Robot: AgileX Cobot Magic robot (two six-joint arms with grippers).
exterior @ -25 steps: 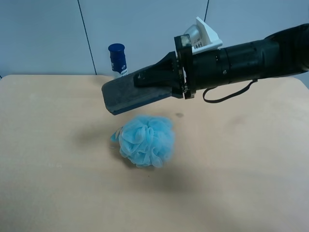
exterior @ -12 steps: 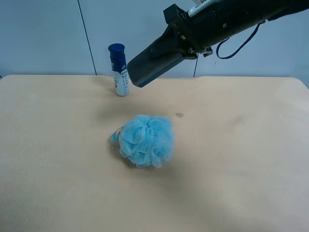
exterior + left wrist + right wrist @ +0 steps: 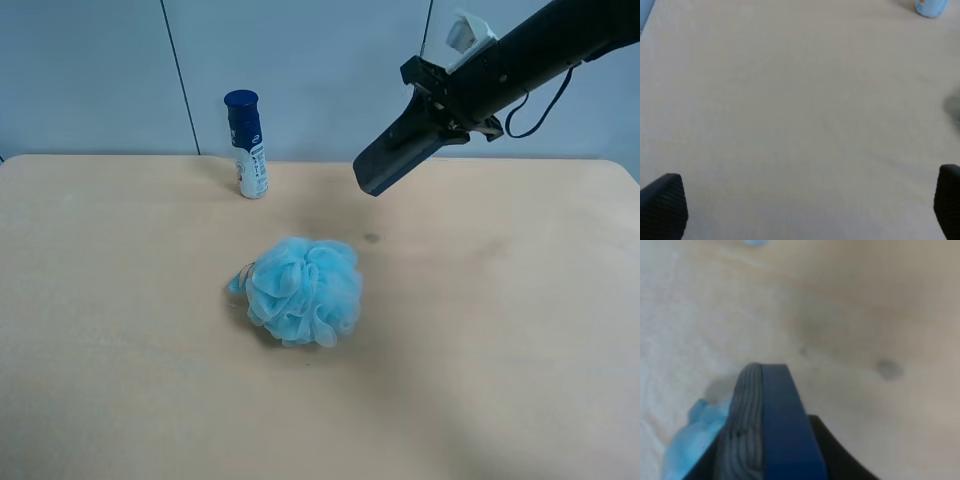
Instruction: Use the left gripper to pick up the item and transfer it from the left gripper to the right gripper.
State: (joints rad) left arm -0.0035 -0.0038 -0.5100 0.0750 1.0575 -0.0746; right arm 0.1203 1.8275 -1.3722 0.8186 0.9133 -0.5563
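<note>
The item (image 3: pixel 393 160), a flat dark grey-black block, is held in the air by the right gripper (image 3: pixel 432 118), the black arm end with a white housing piece, at the exterior high view's upper right. The right wrist view shows the item (image 3: pixel 765 425) edge-on between the jaws, with a grey felt side and a blue side. The left gripper (image 3: pixel 805 205) is open and empty above bare table; only its two black fingertips (image 3: pixel 662 205) show. The left arm is out of the exterior high view.
A fluffy light-blue bath puff (image 3: pixel 303 290) lies mid-table and shows under the item in the right wrist view (image 3: pixel 690 440). A white bottle with a dark blue cap (image 3: pixel 247 145) stands at the back; its base shows in the left wrist view (image 3: pixel 930 6). The wooden table (image 3: pixel 500 350) spans the view.
The right arm, still holding the item, has moved away from above the puff and swung toward the exterior high view's upper right, pulling back.
</note>
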